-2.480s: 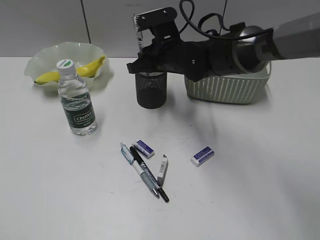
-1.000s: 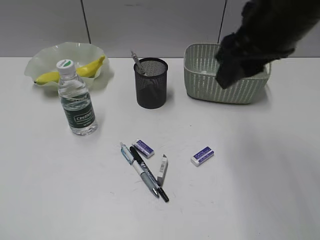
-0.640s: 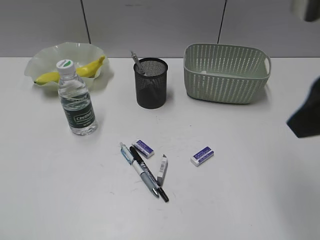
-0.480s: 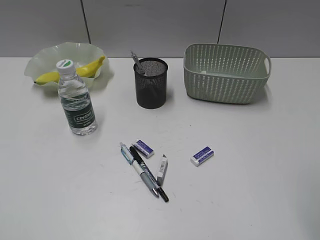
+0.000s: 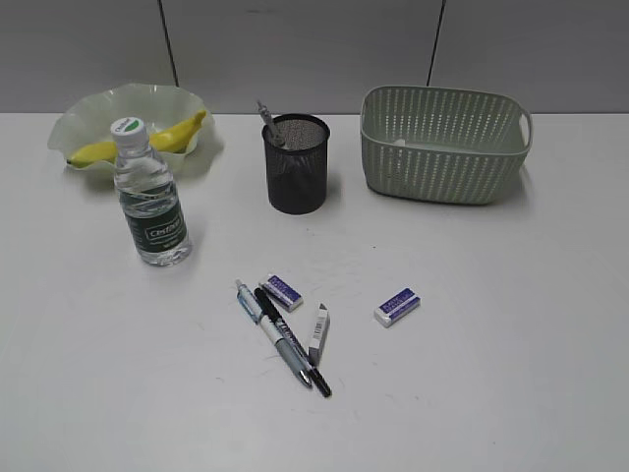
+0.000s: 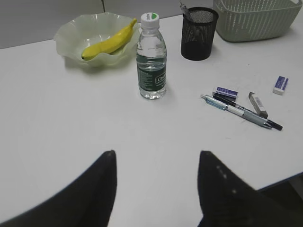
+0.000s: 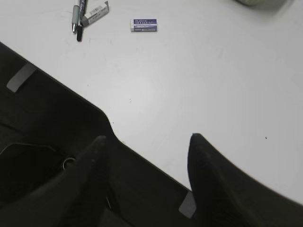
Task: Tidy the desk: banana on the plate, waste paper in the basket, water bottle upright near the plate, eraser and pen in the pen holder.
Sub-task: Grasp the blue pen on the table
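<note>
Withdrawn from over the pen holder, my right gripper (image 7: 144, 142) is empty, jaws apart; left gripper (image 6: 156, 163) likewise. Wrist-only: both grippers. Mesh pen holder (image 5: 297, 164), 12 o'clock.

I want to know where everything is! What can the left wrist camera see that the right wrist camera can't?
Only the left wrist view shows the banana in the plate, the upright water bottle, the pen holder, the basket and the open left end effector. Only the right wrist view shows the open right end effector, empty, hanging past the desk edge. Both show the pens and the lone eraser lying on the desk.
</note>
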Tool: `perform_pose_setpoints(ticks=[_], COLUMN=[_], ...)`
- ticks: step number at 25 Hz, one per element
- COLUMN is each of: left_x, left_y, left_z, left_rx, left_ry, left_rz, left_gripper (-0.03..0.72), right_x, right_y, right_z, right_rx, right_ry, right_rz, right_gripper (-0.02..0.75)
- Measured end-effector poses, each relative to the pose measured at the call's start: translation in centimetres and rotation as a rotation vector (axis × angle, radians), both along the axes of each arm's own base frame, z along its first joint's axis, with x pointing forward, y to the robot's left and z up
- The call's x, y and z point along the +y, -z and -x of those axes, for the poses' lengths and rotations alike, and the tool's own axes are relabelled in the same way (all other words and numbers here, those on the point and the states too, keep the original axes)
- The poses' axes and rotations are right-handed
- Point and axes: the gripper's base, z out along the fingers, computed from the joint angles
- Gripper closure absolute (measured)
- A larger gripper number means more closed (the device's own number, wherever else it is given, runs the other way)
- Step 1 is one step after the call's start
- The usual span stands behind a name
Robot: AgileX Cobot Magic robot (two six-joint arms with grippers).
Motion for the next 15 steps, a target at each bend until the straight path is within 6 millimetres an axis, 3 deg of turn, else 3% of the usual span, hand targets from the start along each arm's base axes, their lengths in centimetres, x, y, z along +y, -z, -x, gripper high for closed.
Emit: perform_pose_setpoints(ticks=[4, 8, 15], left_x=[-0.5, -1.8, -5.1], left_y=[-0.1, -1.1, -1.7], left_z=[-0.6, -2.6, -8.5], left_rx=[0.048, 0.126, 0.333], left_ry=[0.018, 0.053, 0.085], left_rz=[0.011, 0.055, 0.187], left_gripper=[0.279, 0.280, 0.283], right_x=[-1.4, -2.0, -2.0], right_y=[1.8, 3.3, 3.3], right_z=[2.2, 3.0, 3.0], right_rx=[-0.092, -0.127, -0.132], right_ry=[0.000, 0.000, 0.004], right_rz=[-0.061, -0.084, -0.080], right_gripper=[0.311, 0.311, 0.311])
